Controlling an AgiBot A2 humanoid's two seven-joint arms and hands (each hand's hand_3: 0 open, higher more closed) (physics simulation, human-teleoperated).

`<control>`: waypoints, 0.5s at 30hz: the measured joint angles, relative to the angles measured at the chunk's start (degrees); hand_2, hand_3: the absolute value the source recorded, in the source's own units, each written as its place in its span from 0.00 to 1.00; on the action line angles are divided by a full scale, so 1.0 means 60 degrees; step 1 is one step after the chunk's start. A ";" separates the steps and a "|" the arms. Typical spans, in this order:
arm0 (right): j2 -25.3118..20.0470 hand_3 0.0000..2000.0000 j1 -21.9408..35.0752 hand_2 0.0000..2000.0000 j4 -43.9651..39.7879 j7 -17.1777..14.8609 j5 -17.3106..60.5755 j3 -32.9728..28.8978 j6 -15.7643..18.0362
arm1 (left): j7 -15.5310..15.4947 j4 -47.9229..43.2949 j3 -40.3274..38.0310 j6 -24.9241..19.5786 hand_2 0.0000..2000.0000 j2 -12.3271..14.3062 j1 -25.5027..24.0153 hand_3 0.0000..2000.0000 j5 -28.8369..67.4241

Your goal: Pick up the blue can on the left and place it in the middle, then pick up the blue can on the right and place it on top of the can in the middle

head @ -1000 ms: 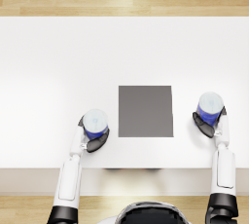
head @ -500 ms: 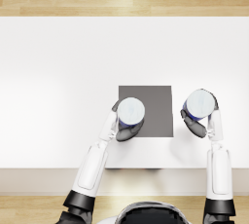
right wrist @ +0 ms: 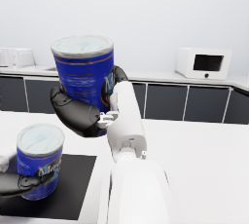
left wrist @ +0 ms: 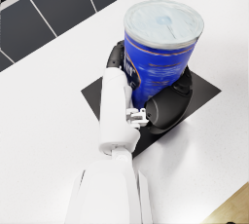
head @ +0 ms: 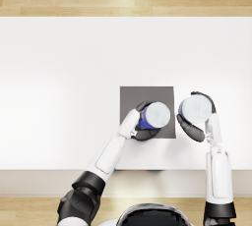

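The left hand (head: 143, 127) wraps its fingers around the first blue can (head: 153, 116), which stands upright on the dark square mat (head: 147, 97) in the middle of the white table (head: 64, 72); the grip likely steadies it as a base. The right hand (head: 193, 124) clasps the second blue can (head: 196, 108) and holds it raised off the table, just beside the mat's right edge, apparently so it clears the lower can's lid (left wrist: 163, 21) before stacking. A microwave (right wrist: 203, 63) sits on the back counter.
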 measured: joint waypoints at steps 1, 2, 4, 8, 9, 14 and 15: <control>-0.0011 0.76 -0.0012 1.00 0.0088 0.0006 0.0000 0.0007 -0.0031 | -0.0043 0.0429 0.0417 -0.0005 1.00 0.0003 0.0201 0.76 0.0004; -0.0025 0.76 -0.0010 1.00 0.0163 0.0010 0.0000 0.0017 -0.0060 | -0.0123 0.0732 0.0663 0.0020 1.00 0.0014 0.0435 0.76 0.0006; -0.0053 0.76 0.0008 1.00 0.0291 0.0013 0.0000 0.0034 -0.0067 | -0.0211 0.1248 0.0903 -0.0213 1.00 0.0077 0.0780 0.76 -0.0005; -0.0123 0.76 0.0125 1.00 0.0366 0.0009 -0.0001 0.0140 0.0016 | -0.0234 0.1330 0.1006 -0.0557 0.00 -0.0055 0.0784 0.11 -0.0005; -0.0140 0.76 0.0147 1.00 0.0372 0.0010 -0.0001 0.0177 0.0016 | -0.0199 0.1161 0.0995 -0.0246 0.00 -0.0149 0.0649 0.00 -0.0001; -0.0212 0.76 0.0199 1.00 0.0338 0.0011 -0.0001 0.0230 0.0026 | -0.0119 -0.0538 0.0240 0.0481 0.00 -0.0772 -0.0248 0.00 0.0008; -0.0225 0.76 0.0202 1.00 0.0334 0.0011 -0.0001 0.0227 0.0025 | -0.0114 -0.0939 0.0050 0.0544 0.00 -0.0886 -0.0425 0.00 0.0008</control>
